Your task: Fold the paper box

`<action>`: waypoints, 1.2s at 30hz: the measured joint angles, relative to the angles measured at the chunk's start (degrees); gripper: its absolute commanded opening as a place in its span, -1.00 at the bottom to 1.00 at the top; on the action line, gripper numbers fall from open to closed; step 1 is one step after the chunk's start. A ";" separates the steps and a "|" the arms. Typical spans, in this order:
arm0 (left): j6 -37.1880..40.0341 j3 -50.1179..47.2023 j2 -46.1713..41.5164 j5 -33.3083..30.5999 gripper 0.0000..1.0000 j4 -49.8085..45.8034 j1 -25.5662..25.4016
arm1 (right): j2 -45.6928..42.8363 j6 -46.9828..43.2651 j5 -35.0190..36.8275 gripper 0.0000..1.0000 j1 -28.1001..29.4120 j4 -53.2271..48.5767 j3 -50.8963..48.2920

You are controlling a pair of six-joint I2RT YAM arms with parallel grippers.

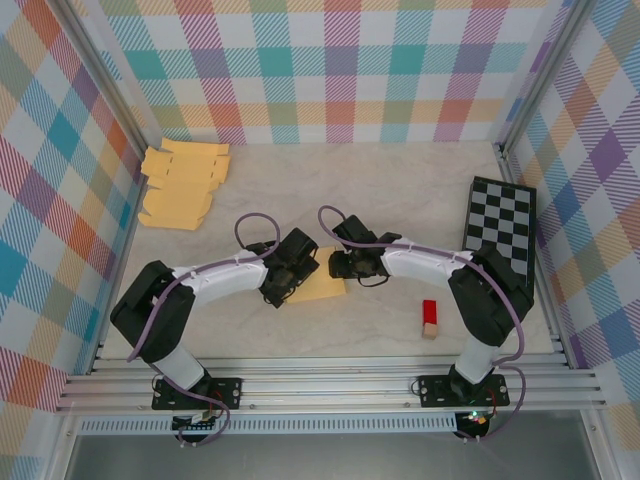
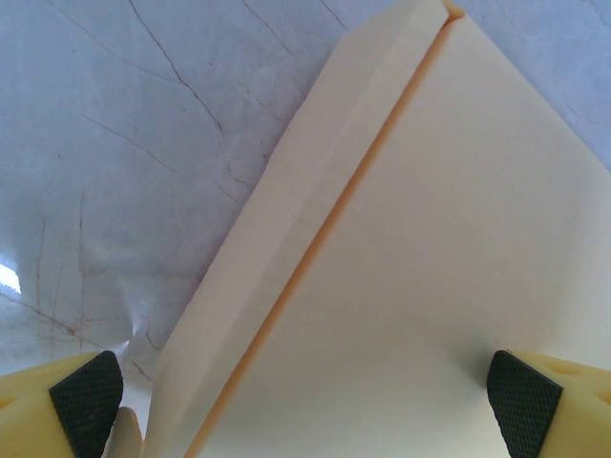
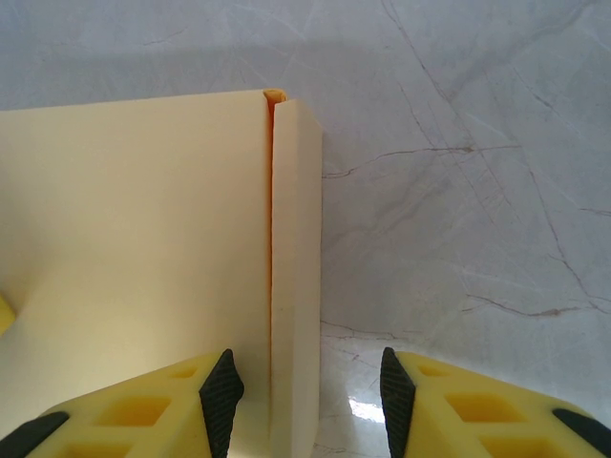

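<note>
While the paper box (image 1: 322, 284) lay flat on the bench (image 1: 400, 190), the left claw (image 2: 304, 405) gaped wide over its crease and the right claw (image 3: 308, 391) straddled its folded flap (narrower gap, not gripping). A red block (image 1: 430, 311) sat right of it.

The paper box (image 3: 143, 248) is matt, smooth pale-yellow card. The tabletop (image 3: 458, 191) is glossy, veined like marble. The fingers (image 3: 221, 393) carry black cross-hatched pads on yellow plastic.
</note>
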 measured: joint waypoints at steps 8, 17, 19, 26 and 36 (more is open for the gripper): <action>-0.02 -0.11 0.83 0.17 1.00 2.14 0.50 | 0.00 -0.02 -0.15 -0.07 -0.02 0.26 -0.13; 0.66 0.24 1.81 0.09 0.95 2.97 0.52 | -0.13 -0.24 0.42 -0.04 -0.13 1.11 -0.57; 1.03 0.28 2.01 -0.07 0.95 3.02 0.52 | -0.26 -0.52 0.46 -0.02 -0.13 1.18 -0.70; 1.77 0.11 2.34 -0.57 0.95 4.70 0.57 | -0.94 -1.44 -1.33 0.05 -0.04 -0.07 -0.76; 3.69 -0.11 3.19 -0.96 0.95 7.34 0.98 | -7.06 -2.91 -3.02 0.11 -0.61 -5.92 -0.35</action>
